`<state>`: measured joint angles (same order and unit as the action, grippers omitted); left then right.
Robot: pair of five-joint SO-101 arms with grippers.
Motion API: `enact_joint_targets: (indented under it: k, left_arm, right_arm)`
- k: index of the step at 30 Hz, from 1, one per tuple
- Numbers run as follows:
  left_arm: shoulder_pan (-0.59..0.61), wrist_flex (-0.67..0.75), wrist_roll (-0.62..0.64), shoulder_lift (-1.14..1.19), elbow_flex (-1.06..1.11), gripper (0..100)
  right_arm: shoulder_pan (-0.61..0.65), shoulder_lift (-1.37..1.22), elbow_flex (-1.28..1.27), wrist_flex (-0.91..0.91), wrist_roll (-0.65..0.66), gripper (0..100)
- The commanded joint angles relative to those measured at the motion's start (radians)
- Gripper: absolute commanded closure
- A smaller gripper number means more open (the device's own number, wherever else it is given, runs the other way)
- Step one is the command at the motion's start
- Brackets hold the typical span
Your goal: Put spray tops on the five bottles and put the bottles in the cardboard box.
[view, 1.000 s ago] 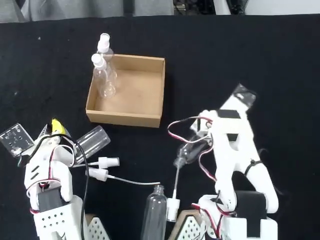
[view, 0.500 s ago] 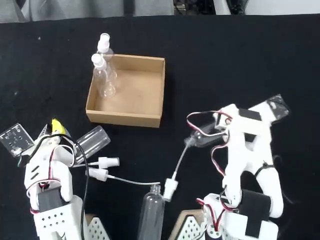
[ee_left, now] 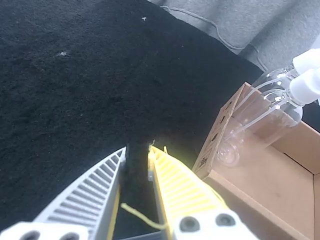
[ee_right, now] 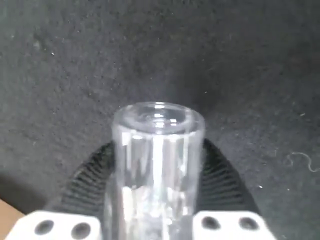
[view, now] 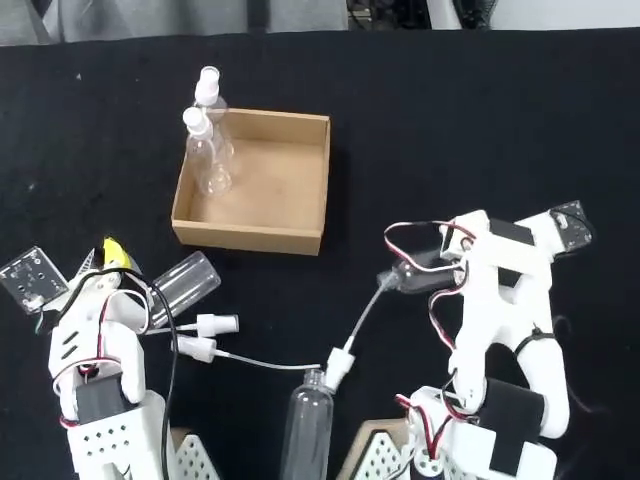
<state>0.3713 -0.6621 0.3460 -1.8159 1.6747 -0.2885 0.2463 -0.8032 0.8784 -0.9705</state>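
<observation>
The right gripper (view: 405,280) is closed on a clear bottle (ee_right: 157,130), which lies between its fingers; the left gripper (ee_left: 136,165) is shut and holds nothing.

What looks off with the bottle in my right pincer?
The white spray top is not seated: its thin tube trails out of the clear plastic bottle in the right pincer, its head beside another uncapped bottle.

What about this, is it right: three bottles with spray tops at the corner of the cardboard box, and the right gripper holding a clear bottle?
Not quite: the high view shows two bottles with spray tops at the corner of the cardboard box, not three. The right gripper does hold a clear bottle.
</observation>
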Motion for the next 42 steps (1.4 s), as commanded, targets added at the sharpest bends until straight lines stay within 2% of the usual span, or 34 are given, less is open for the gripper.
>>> enact_joint_targets:
  k: [1,4,6,23,30,36,42]
  left_arm:
    - [0.008,0.011,-0.008,-0.012,0.025,93]
    - [0.008,0.011,-0.008,-0.012,0.025,93]
    - [0.008,0.011,-0.008,-0.012,0.025,93]
    - [0.008,0.011,-0.008,-0.012,0.025,93]
    - [0.008,0.011,-0.008,-0.012,0.025,93]
    - [0.008,0.011,-0.008,-0.012,0.025,93]
    - [0.008,0.011,-0.008,-0.012,0.025,93]
  right_arm:
    - [-0.026,0.008,0.01,-0.021,-0.017,69.3]
    - [-0.023,0.01,0.004,-0.014,-0.017,58.2]
    - [-0.025,0.016,0.004,-0.014,-0.015,54.8]
    - [-0.023,0.019,0.031,0.0,-0.005,56.7]
    - [-0.003,0.018,0.166,0.247,-0.003,56.7]
    - [0.015,0.018,0.257,0.407,0.129,56.7]
    - [0.014,0.012,0.341,0.565,0.333,56.7]
